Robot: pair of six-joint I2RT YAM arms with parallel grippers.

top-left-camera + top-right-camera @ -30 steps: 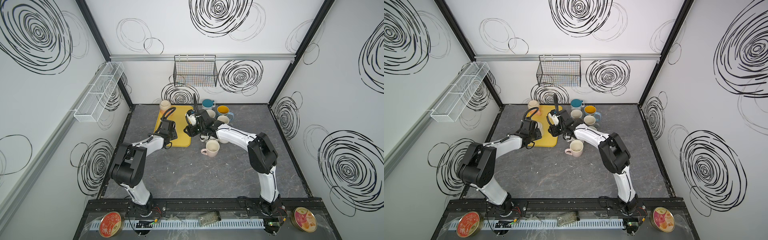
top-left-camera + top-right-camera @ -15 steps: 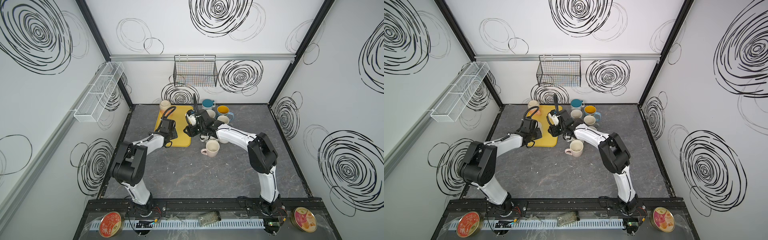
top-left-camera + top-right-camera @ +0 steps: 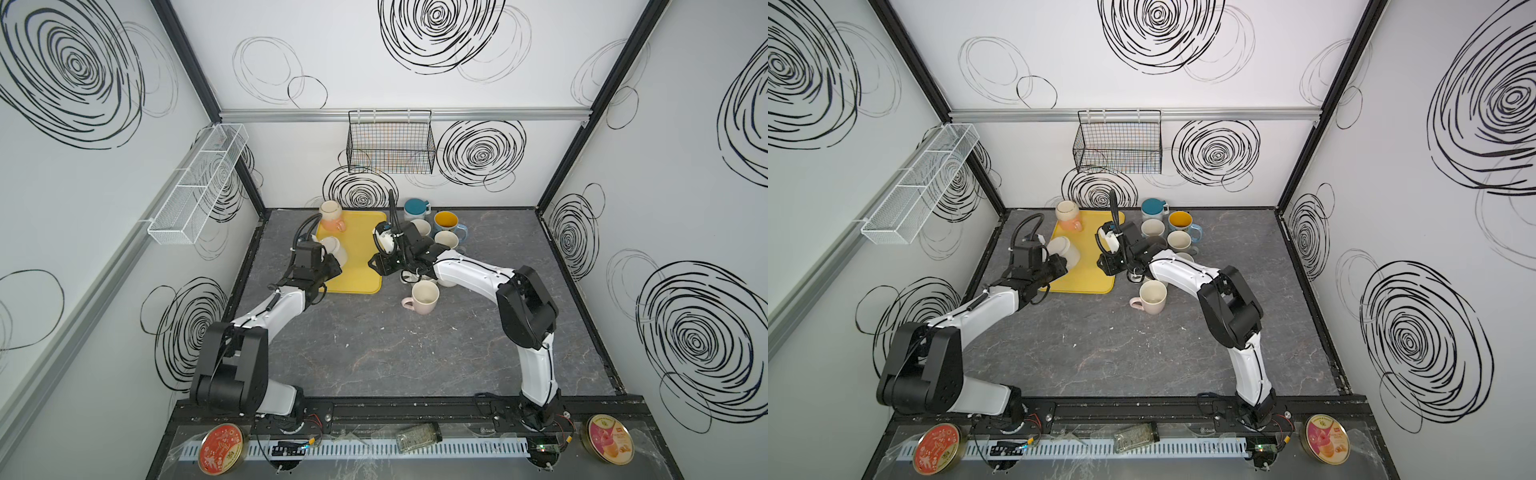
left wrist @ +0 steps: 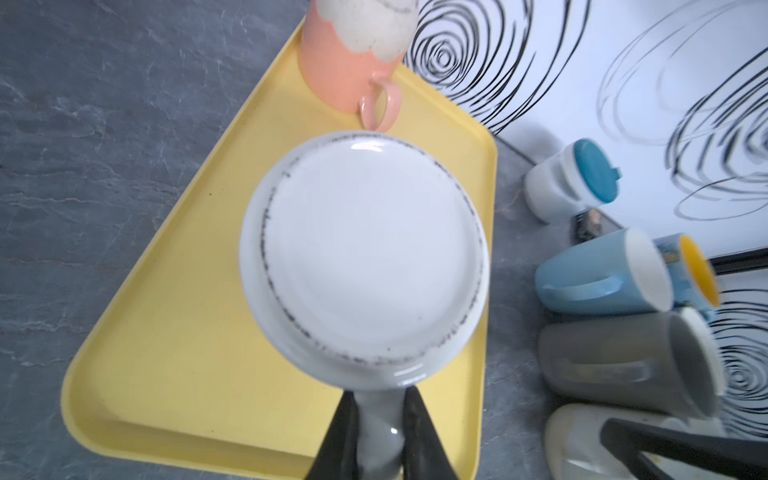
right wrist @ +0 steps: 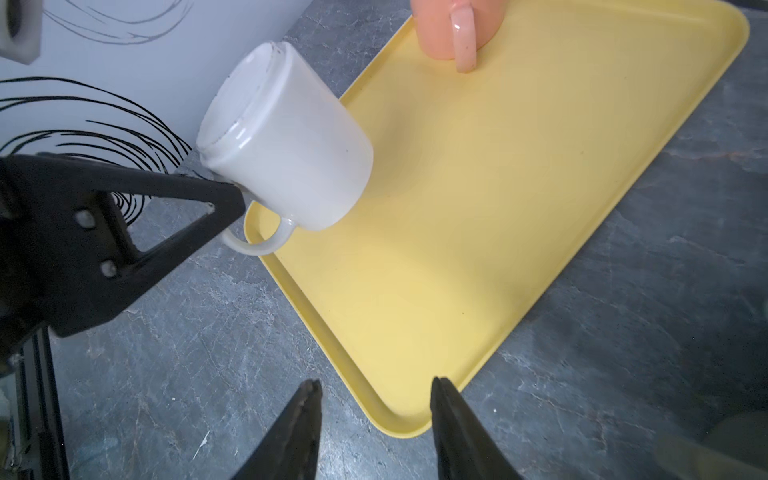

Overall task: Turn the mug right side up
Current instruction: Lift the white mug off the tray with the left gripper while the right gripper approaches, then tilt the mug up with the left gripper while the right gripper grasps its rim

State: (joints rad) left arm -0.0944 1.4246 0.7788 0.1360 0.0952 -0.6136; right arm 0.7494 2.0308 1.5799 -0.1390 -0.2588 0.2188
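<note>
ok so here's the situation: the left gripper (image 4: pixel 380 399) is pinched tight on the handle of the white mug (image 4: pixel 365 257), one black finger on each side of it. The mug is not right side up. It's tipped over at an angle above the left part of the yellow tray (image 5: pixel 519 208), flat base pointing up and away toward the left wall, mouth angled down at the tray. From the left wrist view you basically stare straight at the base with its scuffed dark ring. From the right wrist view it looks lifted off the tray with a soft shadow under it, but I honestly can't tell if the rim is fully clear. The handle hangs out past the tray's edge

The right gripper (image 5: pixel 374 384) has its jaws partly apart with nothing between them. It hovers low by the tray's right edge, over the corner closer to the robot, well apart from the white mug

Other stuff: a peach mug (image 3: pixel 331 214) stands on the far left corner of the tray, handle toward the middle. On the grey table (image 3: pixel 374 353) right of the tray there's a bunch of mugs, including a teal-lidded cup (image 3: pixel 417 208) and a blue mug with a yellow inside (image 3: pixel 446 222). A pink mug (image 3: pixel 424 296) stands upright on its own, nearer the robot
</note>
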